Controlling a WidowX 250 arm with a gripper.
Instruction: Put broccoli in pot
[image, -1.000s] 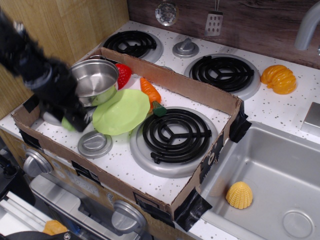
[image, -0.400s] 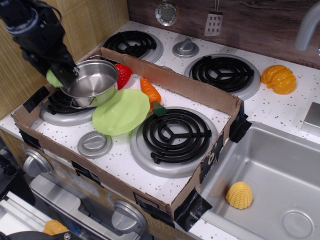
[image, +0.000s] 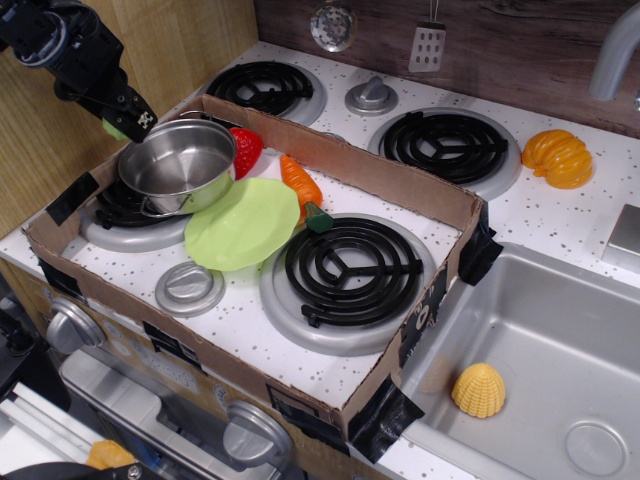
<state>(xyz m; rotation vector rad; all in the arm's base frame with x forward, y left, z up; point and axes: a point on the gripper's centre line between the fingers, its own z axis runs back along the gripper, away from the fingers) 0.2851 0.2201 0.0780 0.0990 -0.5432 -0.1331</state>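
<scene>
The pot (image: 178, 165) is sitting empty on the left burner (image: 125, 215) inside the cardboard tray (image: 400, 190), while the gripper (image: 128, 120) is hovering just above its left rim, clamped on the broccoli (image: 114, 129), over the speckled white toy stovetop (image: 560, 215).

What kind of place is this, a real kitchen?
It looks like a toy play kitchen rather than a real one: a speckled white stovetop with black coil burners, a grey sink at the right, and plastic play food such as a carrot beside a small steel pot.
</scene>
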